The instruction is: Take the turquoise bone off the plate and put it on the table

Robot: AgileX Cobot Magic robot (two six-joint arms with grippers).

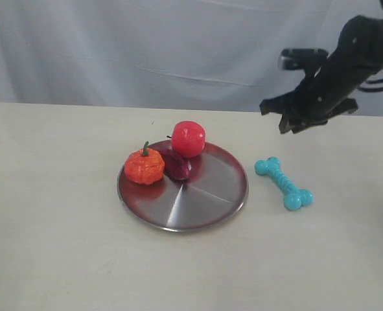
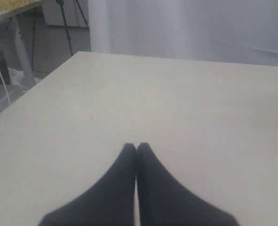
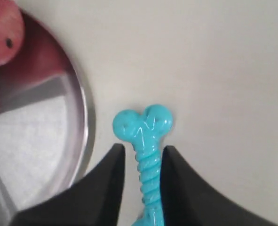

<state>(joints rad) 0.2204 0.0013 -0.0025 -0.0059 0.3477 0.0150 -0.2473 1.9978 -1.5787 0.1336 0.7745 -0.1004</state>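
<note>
The turquoise bone (image 1: 284, 183) lies flat on the table (image 1: 61, 246), just right of the plate (image 1: 207, 194) and apart from its rim. My right gripper (image 1: 293, 123) hangs open in the air above and behind the bone, holding nothing. In the right wrist view the bone's ribbed shaft (image 3: 148, 174) shows between the spread fingers of the right gripper (image 3: 142, 148), with the plate's rim (image 3: 84, 127) beside it. My left gripper (image 2: 136, 147) is shut and empty over bare table, out of the exterior view.
On the plate sit an orange toy pumpkin (image 1: 144, 166), a red apple (image 1: 188, 138) and a dark red fruit (image 1: 177, 163). A grey curtain (image 1: 165, 45) hangs behind the table. The table's far corner (image 2: 82, 52) shows in the left wrist view.
</note>
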